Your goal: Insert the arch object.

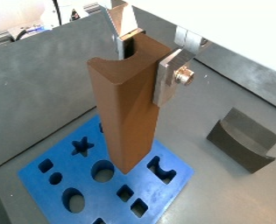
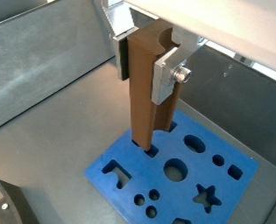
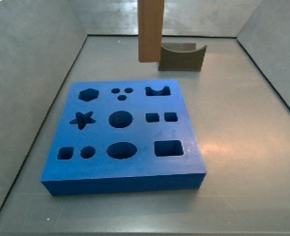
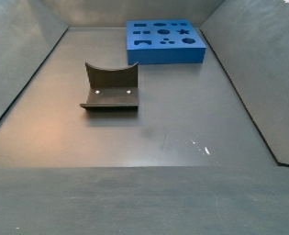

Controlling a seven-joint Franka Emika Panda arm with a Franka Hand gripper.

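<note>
My gripper (image 1: 146, 57) is shut on the arch object (image 1: 123, 114), a long orange-brown bar with a curved dip in its top end. The bar hangs upright between the silver fingers (image 2: 167, 74) in both wrist views. Its lower end hovers over the blue board (image 1: 40, 175), close to the arch-shaped hole (image 1: 164, 166). In a side view the bar (image 3: 150, 28) shows above the far edge of the board (image 3: 122, 161), with its lower end clear of the holes. The gripper itself is out of view in both side views.
The dark fixture (image 3: 181, 57) stands on the grey floor just behind the board, also seen in a side view (image 4: 110, 87) and a wrist view (image 1: 243, 140). Grey walls enclose the floor. The board (image 4: 166, 43) has several differently shaped holes.
</note>
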